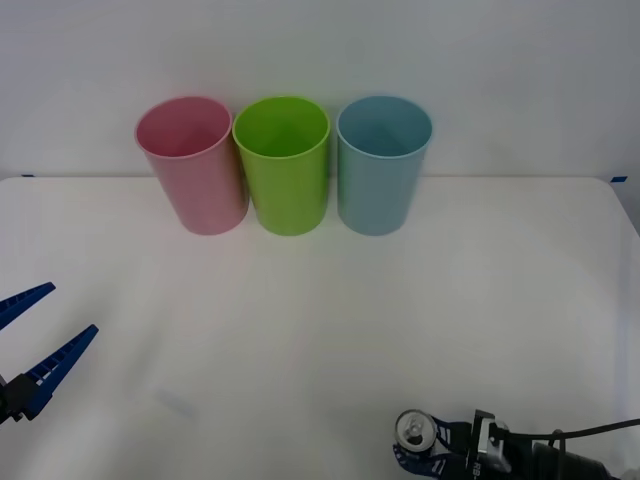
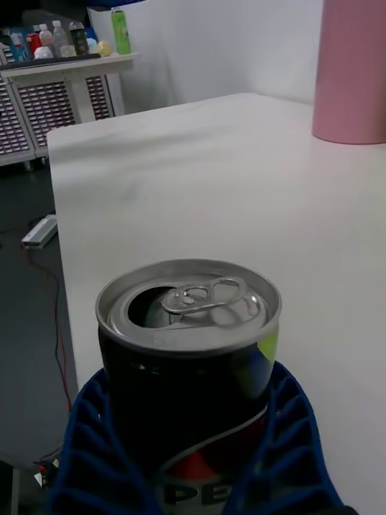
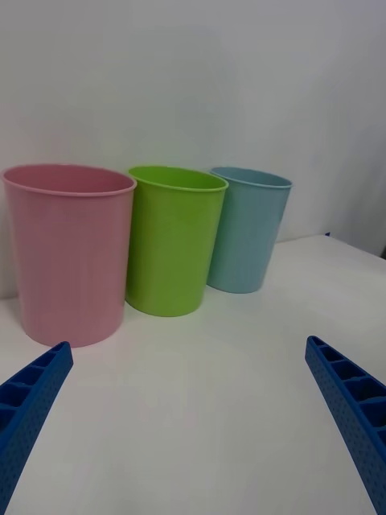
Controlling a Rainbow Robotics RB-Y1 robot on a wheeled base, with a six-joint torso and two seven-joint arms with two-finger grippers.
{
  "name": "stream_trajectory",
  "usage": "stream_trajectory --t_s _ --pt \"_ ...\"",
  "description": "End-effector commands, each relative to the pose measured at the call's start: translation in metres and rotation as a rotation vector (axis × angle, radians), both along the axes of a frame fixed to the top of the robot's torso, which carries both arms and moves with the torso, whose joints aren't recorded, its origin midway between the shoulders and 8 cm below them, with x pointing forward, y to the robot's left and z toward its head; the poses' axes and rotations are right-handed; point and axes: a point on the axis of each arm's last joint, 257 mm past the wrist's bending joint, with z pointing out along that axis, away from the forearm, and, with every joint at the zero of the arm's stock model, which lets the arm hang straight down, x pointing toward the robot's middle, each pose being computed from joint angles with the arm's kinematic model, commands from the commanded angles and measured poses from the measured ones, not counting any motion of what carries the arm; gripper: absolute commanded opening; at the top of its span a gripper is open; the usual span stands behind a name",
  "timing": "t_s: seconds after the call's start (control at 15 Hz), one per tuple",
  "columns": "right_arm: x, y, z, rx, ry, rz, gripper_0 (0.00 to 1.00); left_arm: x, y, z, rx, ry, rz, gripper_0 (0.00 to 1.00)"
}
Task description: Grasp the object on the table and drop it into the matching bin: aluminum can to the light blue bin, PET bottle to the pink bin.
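Note:
The aluminum can stands upright near the table's front edge, right of centre; its silver pull-tab top and dark body fill the right wrist view. My right gripper is shut on the can, its blue ribbed fingers hugging both sides. The light blue bin stands at the back, rightmost of the row, and the pink bin is leftmost. My left gripper hovers open at the left edge, well apart from the can, with the bins ahead of its fingers.
A lime green bin stands between the pink and light blue ones. The white table spreads wide between the bins and the grippers. A black cable trails from the right wrist. Past the table's side edge there are shelves and floor.

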Motion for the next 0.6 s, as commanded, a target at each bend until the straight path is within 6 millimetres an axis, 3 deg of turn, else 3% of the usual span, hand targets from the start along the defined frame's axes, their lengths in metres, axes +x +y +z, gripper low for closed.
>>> stream_trajectory --t_s 0.07,0.6 --pt "0.002 0.004 0.009 0.033 -0.006 -0.002 0.00 0.000 0.000 0.000 0.000 0.000 0.000 1.00" --pt "0.024 0.001 0.078 0.108 -0.061 -0.045 0.00 0.000 0.000 0.000 0.000 0.000 0.000 1.00"
